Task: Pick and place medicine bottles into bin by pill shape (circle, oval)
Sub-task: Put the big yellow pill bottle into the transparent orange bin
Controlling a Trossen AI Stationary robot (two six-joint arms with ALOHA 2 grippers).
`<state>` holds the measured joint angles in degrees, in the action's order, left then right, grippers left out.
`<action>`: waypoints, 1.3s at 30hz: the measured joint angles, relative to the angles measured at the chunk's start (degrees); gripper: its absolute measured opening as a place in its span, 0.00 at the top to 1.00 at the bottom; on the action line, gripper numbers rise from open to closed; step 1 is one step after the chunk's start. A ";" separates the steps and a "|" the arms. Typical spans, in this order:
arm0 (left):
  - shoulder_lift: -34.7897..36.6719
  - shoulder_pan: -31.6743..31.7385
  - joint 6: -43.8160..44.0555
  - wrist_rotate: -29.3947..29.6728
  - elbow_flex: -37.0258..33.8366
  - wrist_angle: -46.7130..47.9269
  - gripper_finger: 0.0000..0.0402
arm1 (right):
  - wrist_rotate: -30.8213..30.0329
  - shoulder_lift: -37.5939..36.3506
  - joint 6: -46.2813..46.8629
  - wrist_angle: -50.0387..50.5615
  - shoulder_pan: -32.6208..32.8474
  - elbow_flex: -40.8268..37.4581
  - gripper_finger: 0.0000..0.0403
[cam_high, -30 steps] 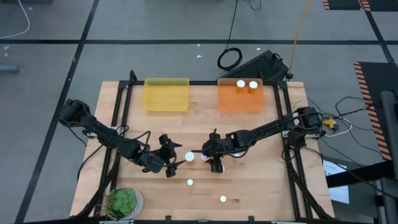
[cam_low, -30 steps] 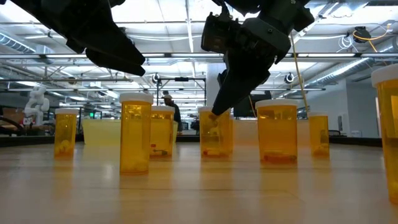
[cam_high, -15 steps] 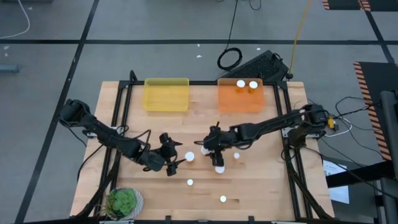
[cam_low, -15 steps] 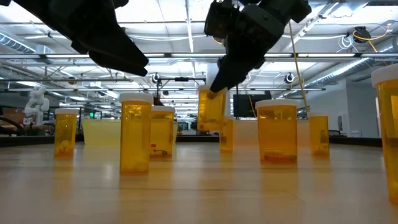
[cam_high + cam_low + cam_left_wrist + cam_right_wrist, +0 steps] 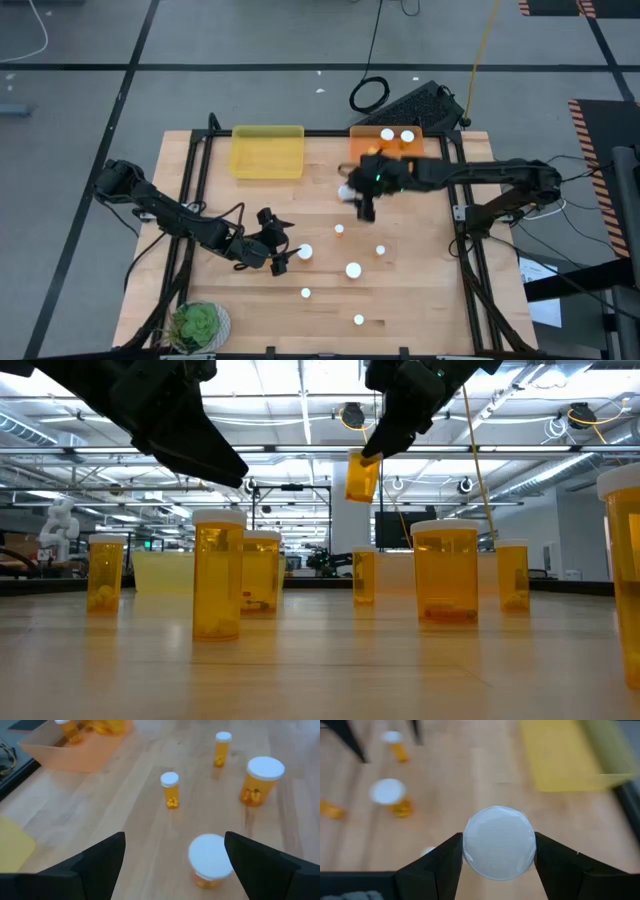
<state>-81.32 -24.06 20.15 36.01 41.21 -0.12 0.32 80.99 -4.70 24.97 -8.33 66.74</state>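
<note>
One medicine bottle (image 5: 361,475) hung well above the table (image 5: 420,290), clamped between the fingers of the right gripper (image 5: 499,851), whose two dark fingertips pressed against either side of its white cap (image 5: 499,842) in the right wrist view. From above, that gripper (image 5: 352,193) was just in front of the orange bin (image 5: 385,165), where two more white-capped bottles (image 5: 397,136) stood at the far edge. In the low view the carried bottle was tilted, its amber body pointing downward below the gripper. The yellow bin (image 5: 268,152) sat to the left of the orange one, apart from it. The left gripper (image 5: 277,249) hovered low over the table's left-centre with its fingers spread wide and nothing between them; a large-capped bottle (image 5: 210,859) stood on the wood just ahead of it, between the two fingertips' lines but untouched. Farther on in that wrist view stood a small-capped bottle (image 5: 170,789), another small one (image 5: 222,749) and a large-capped one (image 5: 260,780). A potted plant (image 5: 197,324) sat at the table's near left corner.
</note>
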 joint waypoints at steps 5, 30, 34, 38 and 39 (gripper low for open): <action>0.00 1.90 -1.08 -0.02 0.00 1.49 0.14 | 0.08 -2.05 -4.47 0.15 -9.62 0.00 0.46; 0.00 7.12 -2.05 -1.64 0.00 3.43 0.14 | 10.27 17.05 -13.11 -10.68 -36.94 0.02 0.46; 0.00 7.11 -2.31 -1.64 0.00 3.41 0.14 | 10.03 20.00 -13.85 -11.74 -37.39 0.02 0.46; 0.00 7.15 -2.46 -1.64 0.00 3.41 0.14 | 8.53 21.94 -14.04 -13.28 -37.76 0.02 0.46; 0.00 7.15 -2.46 -1.64 0.00 3.41 0.14 | 8.41 22.11 -14.07 -13.39 -37.78 0.02 0.46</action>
<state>-81.32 -16.91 17.69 34.37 41.21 3.29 8.73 103.10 -18.76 11.58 -46.11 66.76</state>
